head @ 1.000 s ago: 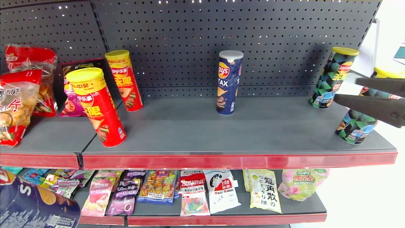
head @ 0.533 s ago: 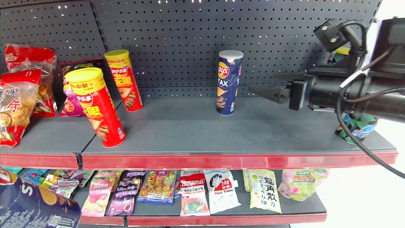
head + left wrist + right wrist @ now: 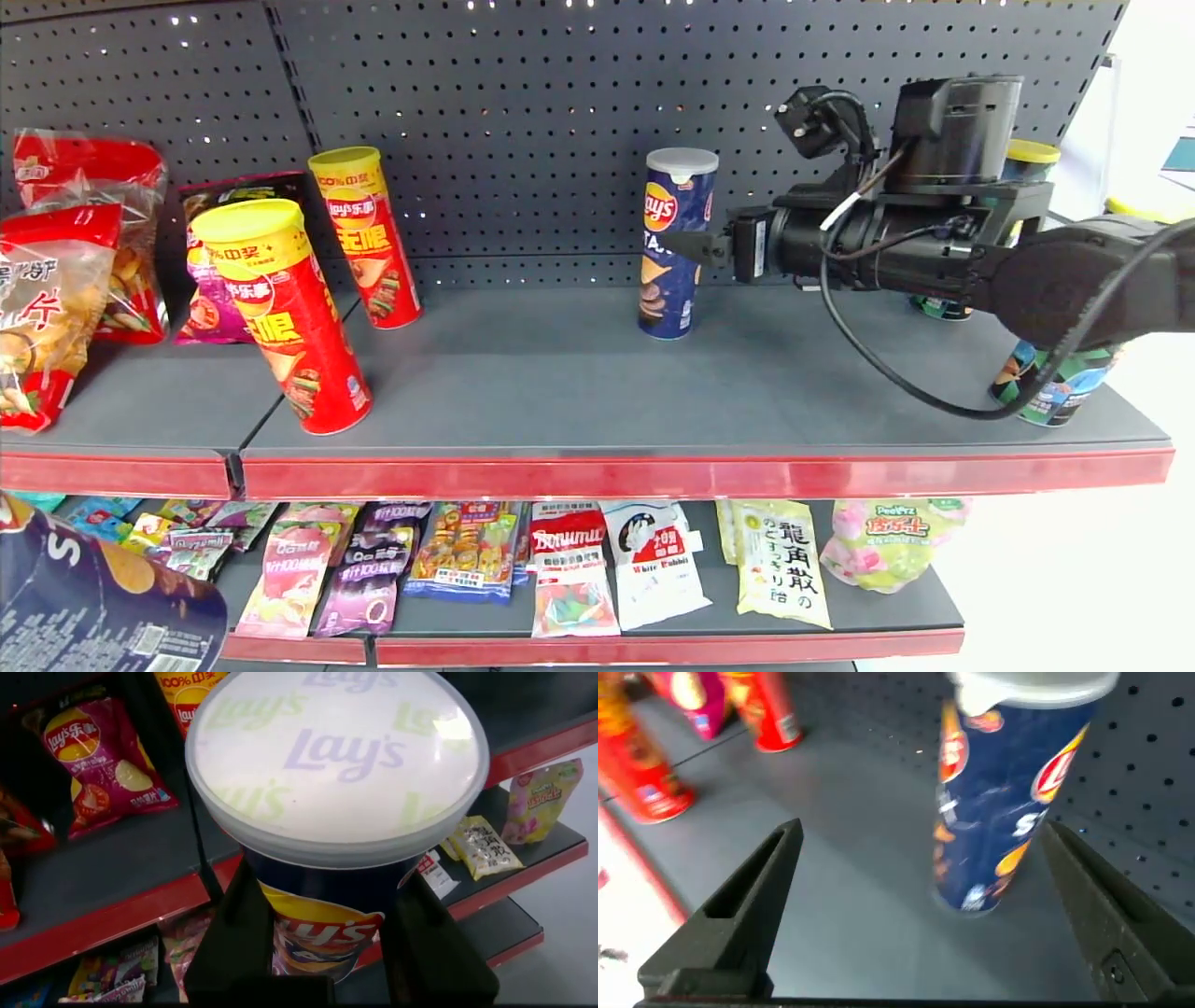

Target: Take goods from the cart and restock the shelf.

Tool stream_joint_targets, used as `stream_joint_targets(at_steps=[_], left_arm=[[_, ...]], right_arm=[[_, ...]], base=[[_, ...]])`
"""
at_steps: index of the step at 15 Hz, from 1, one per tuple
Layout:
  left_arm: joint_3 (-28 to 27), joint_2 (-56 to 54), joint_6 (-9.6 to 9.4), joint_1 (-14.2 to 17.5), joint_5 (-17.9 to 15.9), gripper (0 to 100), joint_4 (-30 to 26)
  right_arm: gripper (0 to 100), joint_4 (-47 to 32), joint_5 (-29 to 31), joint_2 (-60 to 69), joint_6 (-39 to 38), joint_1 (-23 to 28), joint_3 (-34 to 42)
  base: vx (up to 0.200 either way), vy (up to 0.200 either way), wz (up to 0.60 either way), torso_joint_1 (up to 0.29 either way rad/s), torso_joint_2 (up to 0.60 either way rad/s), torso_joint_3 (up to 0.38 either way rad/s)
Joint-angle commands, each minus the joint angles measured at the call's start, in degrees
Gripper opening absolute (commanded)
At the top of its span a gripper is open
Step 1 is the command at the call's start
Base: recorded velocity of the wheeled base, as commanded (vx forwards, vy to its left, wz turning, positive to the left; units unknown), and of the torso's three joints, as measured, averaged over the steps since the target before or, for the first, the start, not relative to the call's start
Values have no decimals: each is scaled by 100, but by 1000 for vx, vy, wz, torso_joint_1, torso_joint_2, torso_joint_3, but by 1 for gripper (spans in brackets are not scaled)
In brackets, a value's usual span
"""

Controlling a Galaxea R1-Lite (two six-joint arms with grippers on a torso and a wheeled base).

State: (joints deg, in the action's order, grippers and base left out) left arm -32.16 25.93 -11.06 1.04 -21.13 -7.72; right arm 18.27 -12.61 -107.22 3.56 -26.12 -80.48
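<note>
Logging left gripper (image 3: 336, 952) clenched on held blue can (image 3: 93, 607), one finger down each side of the barrel, pale lid (image 3: 336, 756) facing the wrist camera. Placing that can low at the robot's left, in front of and below the upper shelf (image 3: 653, 392), level with the lower shelf (image 3: 896, 607). Noting flat snack packets (image 3: 569, 569) lying in a row along that lower shelf.

Moving up and back: finding a front red can (image 3: 280, 317) standing near the upper shelf's front edge, snack bags (image 3: 56, 308) beside it at the far left, and a patterned can (image 3: 1055, 383) at the right front corner, partly behind the right arm.

Recording right gripper (image 3: 924, 905) released, fingers (image 3: 738, 924) spread wide, reaching in from the right above the shelf surface. Finding standing blue can (image 3: 1008, 803) upright mid-shelf just ahead of the fingertips, nearer one finger than the other; not resolving touching versus apart. Seeing one fingertip overlapping the can's side in the head view.

Noting a rear red can (image 3: 364, 238) and a second patterned can (image 3: 1027, 154) against the pegboard (image 3: 523, 112) at the back.
</note>
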Motion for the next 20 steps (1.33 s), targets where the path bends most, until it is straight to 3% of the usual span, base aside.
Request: stream_joint_targets(at_steps=[1, 13, 20], left_arm=[[-27, 17, -2, 2, 12, 0, -2], [-18, 0, -2, 2, 21, 0, -19], [8, 0, -2, 2, 21, 0, -28]], right_arm=[[100, 1, 30, -476, -92, 90, -337], [100, -52, 241, -1223, -119, 178, -1470], [100, -52, 223, -1460, -119, 90, -1690]], base=[[0, 0, 0, 0, 0, 0], [0, 0, 0, 0, 0, 0], [0, 0, 0, 0, 0, 0]])
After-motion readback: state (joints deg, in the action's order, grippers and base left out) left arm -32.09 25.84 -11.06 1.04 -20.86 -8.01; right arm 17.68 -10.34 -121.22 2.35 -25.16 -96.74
